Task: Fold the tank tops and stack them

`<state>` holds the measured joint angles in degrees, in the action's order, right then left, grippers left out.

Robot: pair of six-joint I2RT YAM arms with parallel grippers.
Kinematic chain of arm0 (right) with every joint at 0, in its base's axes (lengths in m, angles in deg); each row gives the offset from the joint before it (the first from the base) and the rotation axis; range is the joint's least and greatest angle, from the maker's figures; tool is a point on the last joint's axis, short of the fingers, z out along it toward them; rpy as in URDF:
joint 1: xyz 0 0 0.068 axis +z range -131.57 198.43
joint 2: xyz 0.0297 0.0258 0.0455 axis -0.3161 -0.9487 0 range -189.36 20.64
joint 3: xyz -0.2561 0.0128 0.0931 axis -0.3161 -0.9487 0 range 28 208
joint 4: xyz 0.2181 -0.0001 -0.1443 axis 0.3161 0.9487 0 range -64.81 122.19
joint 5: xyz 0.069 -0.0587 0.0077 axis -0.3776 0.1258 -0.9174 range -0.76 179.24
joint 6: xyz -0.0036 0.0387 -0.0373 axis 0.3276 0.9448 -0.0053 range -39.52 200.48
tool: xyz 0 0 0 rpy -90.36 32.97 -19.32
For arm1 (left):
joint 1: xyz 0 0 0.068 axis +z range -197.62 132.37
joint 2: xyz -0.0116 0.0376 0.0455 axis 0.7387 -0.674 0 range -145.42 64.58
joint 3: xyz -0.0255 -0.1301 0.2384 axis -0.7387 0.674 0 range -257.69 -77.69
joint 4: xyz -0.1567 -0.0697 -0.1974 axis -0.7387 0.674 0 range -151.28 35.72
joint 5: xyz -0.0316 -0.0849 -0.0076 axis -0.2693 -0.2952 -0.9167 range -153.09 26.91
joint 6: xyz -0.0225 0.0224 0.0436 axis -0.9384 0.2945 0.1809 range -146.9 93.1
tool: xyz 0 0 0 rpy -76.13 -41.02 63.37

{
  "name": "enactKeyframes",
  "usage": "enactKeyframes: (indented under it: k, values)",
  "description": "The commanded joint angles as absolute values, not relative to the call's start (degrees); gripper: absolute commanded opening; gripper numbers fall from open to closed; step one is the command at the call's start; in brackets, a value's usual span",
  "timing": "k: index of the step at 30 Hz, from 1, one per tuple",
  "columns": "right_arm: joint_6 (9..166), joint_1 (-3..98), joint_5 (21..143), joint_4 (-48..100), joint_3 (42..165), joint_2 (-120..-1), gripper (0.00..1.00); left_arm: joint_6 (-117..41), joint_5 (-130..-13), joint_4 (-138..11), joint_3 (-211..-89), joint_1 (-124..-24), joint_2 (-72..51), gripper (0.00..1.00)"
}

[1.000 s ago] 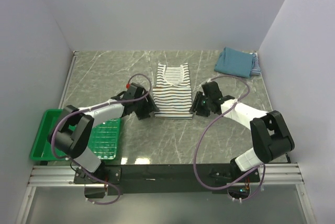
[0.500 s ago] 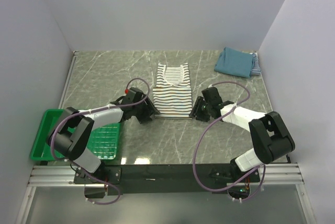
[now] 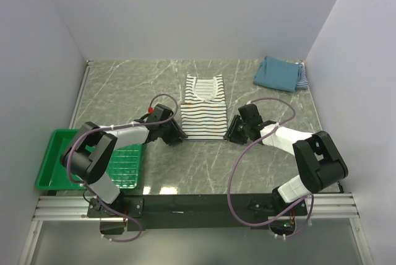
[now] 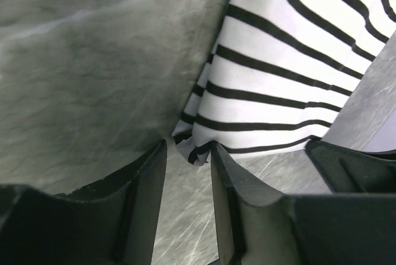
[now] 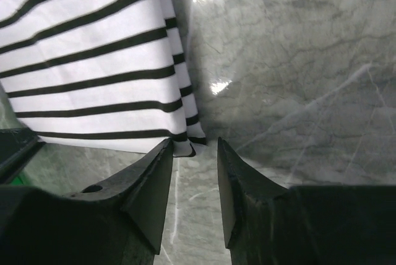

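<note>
Black-and-white striped tank top point(image 3: 205, 107) lies flat mid-table. Left gripper point(image 4: 187, 147) and right gripper point(image 5: 193, 142), both half open, straddle its near hem corners, unclamped. Teal tank top point(image 3: 277, 73) sits folded far right.

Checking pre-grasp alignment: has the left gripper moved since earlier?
Yes. The left gripper lowered toward the table, at the black-and-white striped tank top's near-left corner.

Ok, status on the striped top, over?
Left pincer open, right pincer open, each at a near corner. Black-and-white striped tank top lies flat. Teal top and green basket off to the sides.
</note>
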<state>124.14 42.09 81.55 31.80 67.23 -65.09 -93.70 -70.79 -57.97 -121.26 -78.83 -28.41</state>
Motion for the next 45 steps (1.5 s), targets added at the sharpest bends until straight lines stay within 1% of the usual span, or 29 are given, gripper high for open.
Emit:
enactKeyframes:
  k: [1, 6, 10, 12, 14, 17, 18, 19, 20, 23, 25, 29, 31, 32, 34, 35, 36, 37, 38, 40, 42, 44, 45]
  values:
    - [124.52, 42.86, 82.20, 30.81, 65.80, -65.84, 0.41, -93.25, -67.48, -55.75, -122.43, -79.97, -31.48, 0.41]
    - [124.25, 43.65, 83.08, 31.08, 64.48, -67.16, 0.36, -93.25, -65.38, -54.78, -121.99, -81.46, -32.45, 0.39]
    - [124.34, 43.65, 83.70, 30.73, 63.34, -67.69, 0.30, -93.69, -64.41, -54.16, -120.76, -81.99, -32.45, 0.33]
    - [124.25, 43.65, 83.96, 30.73, 63.16, -67.69, 0.25, -93.43, -63.97, -53.99, -120.23, -82.08, -32.36, 0.31]
    - [124.25, 43.65, 84.14, 30.73, 62.81, -67.43, 0.21, -93.25, -63.53, -53.73, -119.97, -82.08, -32.27, 0.25]
    - [124.25, 43.74, 83.96, 30.81, 62.55, -66.99, 0.15, -92.29, -63.79, -54.07, -119.79, -82.08, -32.01, 0.13]
    - [123.99, 43.74, 83.88, 30.73, 62.54, -66.81, 0.12, -91.76, -63.97, -54.42, -119.79, -82.25, -31.75, 0.06]
    - [123.90, 43.74, 83.70, 30.81, 62.46, -66.64, 0.10, -91.32, -64.23, -54.25, -119.88, -82.34, -31.49, 0.02]
    - [123.73, 43.82, 83.61, 30.90, 62.37, -66.11, 0.05, -90.71, -64.06, -53.90, -119.97, -82.43, -31.22, 0.01]
    - [122.94, 44.88, 83.79, 32.13, 62.02, -64.36, 0.00, -90.09, -63.53, -53.20, -119.35, -83.92, -29.20, 0.01]
    - [123.11, 46.10, 83.87, 32.66, 61.15, -63.04, 0.00, -90.35, -63.53, -52.23, -118.57, -84.54, -27.18, 0.01]
    - [124.86, 50.66, 84.23, 33.98, 57.72, -56.38, 0.00, -92.19, -63.36, -50.65, -114.18, -87.78, -21.48, 0.00]
    - [126.97, 53.31, 84.14, 34.59, 55.00, -53.29, 0.00, -94.04, -63.18, -48.99, -112.50, -91.03, -17.09, 0.01]
    - [128.63, 55.93, 84.14, 35.03, 54.20, -49.88, 0.00, -95.78, -63.35, -48.02, -111.10, -92.35, -15.42, 0.01]
    - [130.66, 58.93, 84.57, 37.48, 52.53, -45.83, 0.00, -97.81, -63.26, -45.82, -109.95, -96.83, -9.44, 0.01]
    - [131.80, 60.68, 85.36, 38.80, 52.26, -41.28, 0.00, -100.26, -63.26, -42.77, -109.60, -98.50, -7.16, 0.01]
    - [133.81, 63.83, 85.98, 41.42, 52.26, -38.89, 0.00, -101.59, -61.09, -40.91, -109.68, -102.08, -2.61, 0.01]
    - [134.79, 65.26, 86.68, 42.93, 52.70, -34.69, 0.00, -102.91, -59.15, -39.15, -109.86, -103.51, -0.39, 0.01]
    - [136.37, 66.05, 87.73, 45.64, 53.14, -32.82, 0.00, -104.92, -58.79, -36.09, -110.03, -105.00, 1.46, 0.01]
    - [136.99, 67.03, 88.00, 47.59, 55.33, -29.30, 0.00, -106.26, -58.60, -34.22, -110.03, -104.93, 6.21, 0.01]
    - [136.65, 67.03, 89.06, 49.79, 57.44, -28.32, 0.00, -106.44, -56.94, -32.81, -111.61, -104.67, 8.49, 0.01]
    - [135.34, 66.94, 89.06, 51.11, 61.39, -29.45, 0.00, -105.04, -55.27, -31.58, -114.85, -102.84, 8.33, 0.00]
    - [134.63, 66.68, 91.15, 51.55, 64.45, -30.33, 0.00, -104.16, -55.44, -31.40, -115.91, -101.78, 7.37, 0.01]
